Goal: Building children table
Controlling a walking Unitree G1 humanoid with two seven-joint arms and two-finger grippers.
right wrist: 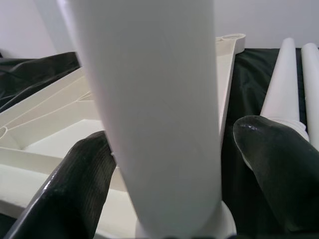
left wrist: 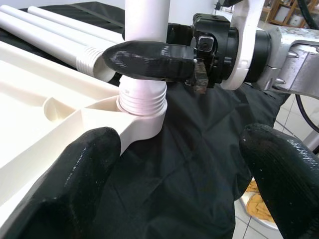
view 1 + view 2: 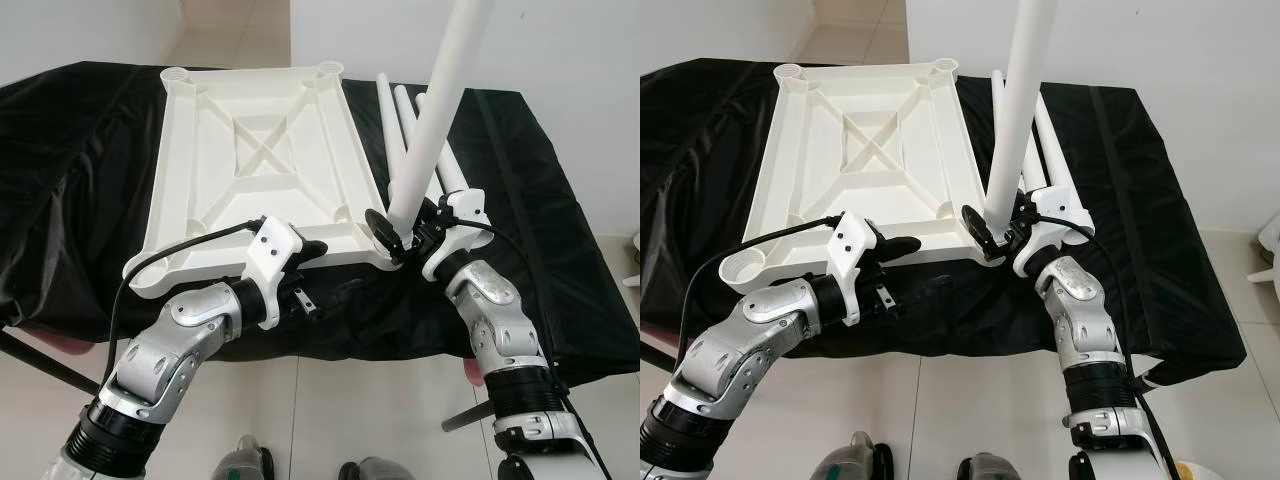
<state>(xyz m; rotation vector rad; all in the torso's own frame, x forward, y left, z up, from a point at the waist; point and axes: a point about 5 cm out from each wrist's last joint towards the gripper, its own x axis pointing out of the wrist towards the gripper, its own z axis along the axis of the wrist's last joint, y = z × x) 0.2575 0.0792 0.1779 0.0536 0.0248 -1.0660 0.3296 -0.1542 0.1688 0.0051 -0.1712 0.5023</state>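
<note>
A white table top lies upside down on the black-covered table. A white leg stands upright in its near right corner socket, and the leg's threaded end sits in the socket. My right gripper is open around the leg just above the socket, one finger on each side. My left gripper is open at the top's near edge, left of that corner. Its fingers hold nothing.
Spare white legs lie on the black cloth behind the right gripper. The table's front edge is close to my body, with tiled floor below. A white object stands at the far right.
</note>
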